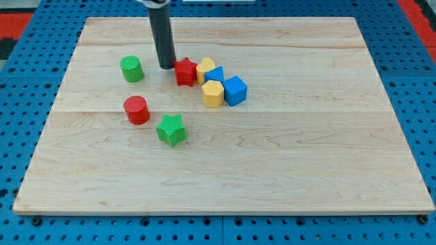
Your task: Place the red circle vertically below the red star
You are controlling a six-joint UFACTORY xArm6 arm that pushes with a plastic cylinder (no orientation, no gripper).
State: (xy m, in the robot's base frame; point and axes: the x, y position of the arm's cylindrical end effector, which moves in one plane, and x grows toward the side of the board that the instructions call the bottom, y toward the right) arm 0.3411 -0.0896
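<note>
On pale wood board [286, 156] (blue pegboard around): my tip [167, 67] just left of red star [185, 71]; red circle [136, 109] lower-left; no gripper.

Red circle [136, 109] lies well down-left of the upright red star [185, 71].

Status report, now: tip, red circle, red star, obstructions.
My tip just left of red star, about touching. Red circle lower left of star, apart. Green star beside circle, near the target spot.
</note>
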